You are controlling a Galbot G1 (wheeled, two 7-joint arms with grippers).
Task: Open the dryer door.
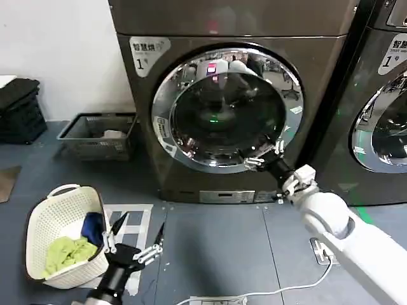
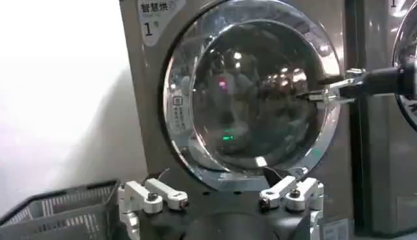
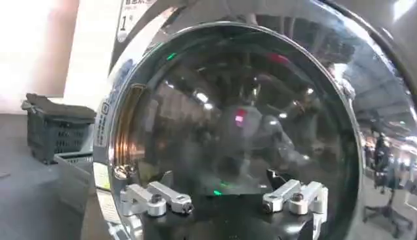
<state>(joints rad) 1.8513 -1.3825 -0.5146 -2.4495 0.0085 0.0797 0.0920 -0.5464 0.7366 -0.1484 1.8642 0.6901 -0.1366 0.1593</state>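
Right end effector (image 1: pixel 263 157) sits at the lower right edge of the dryer door (image 1: pixel 226 105), fingers spread, tips just at the chrome ring — likely reaching for the latch side so it can pull the door open. The door looks shut, flat against the front of the bronze-grey machine (image 1: pixel 318 82), facing straight out toward the robot; being round, it has no long axis. Left end effector (image 1: pixel 132 236) idles low over the floor beside the white laundry basket (image 1: pixel 48 210), fingers spread wide, holding nothing.
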